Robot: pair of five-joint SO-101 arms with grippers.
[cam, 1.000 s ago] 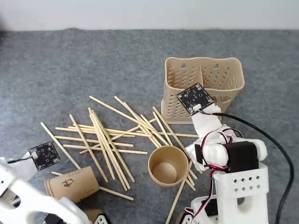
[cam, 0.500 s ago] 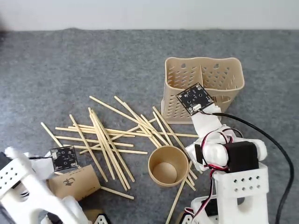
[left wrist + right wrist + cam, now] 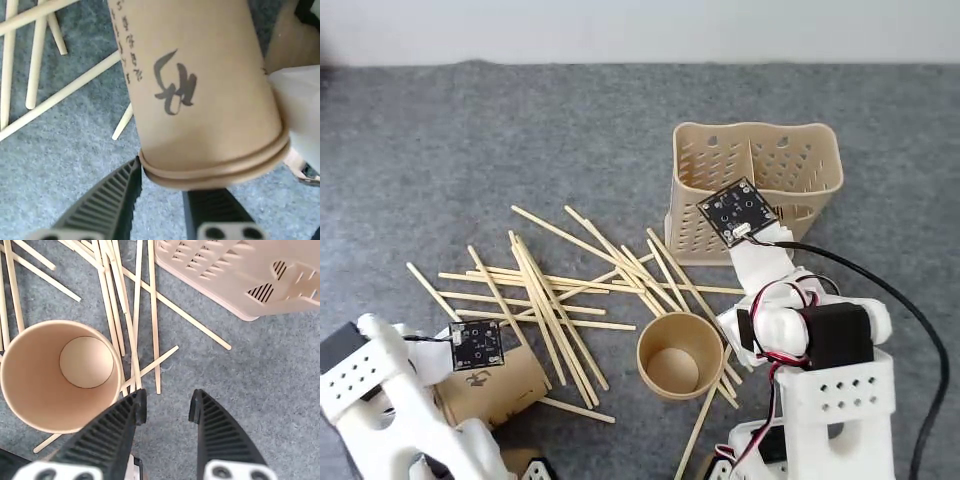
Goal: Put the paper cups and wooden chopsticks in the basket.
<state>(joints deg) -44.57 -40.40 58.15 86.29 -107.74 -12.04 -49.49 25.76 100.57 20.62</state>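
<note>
Down at the near left of the grey mat (image 3: 440, 150) you've got the lying cup (image 3: 510, 385), flat on its side, long axis running roughly left to right across the table, and the left arm's wrist is parked right over its left end. Your left wrist view fills in what the high view covers. The rolled mouth rim of the lying cup (image 3: 200, 85) faces the left gripper (image 3: 162, 182), whose fingers are narrowly parted and closing on it. One tip touches the edge of the rim and the other is tucked behind it. The cup's base end points away toward the wooden chopsticks (image 3: 560, 290), which lie flat in a loose, crossing fan over the middle of the mat, most of them slanting between the lying cup and the basket (image 3: 760, 165). The basket stands upright at the far right, split into two compartments. The upright cup (image 3: 680, 355) stands mouth up just beside the right arm, chopsticks lying against its foot. Your right wrist view looks straight down into it (image 3: 60, 375). The right gripper (image 3: 167, 402) hangs over bare mat just beside it, fingers slightly spread, gripping nothing.
</note>
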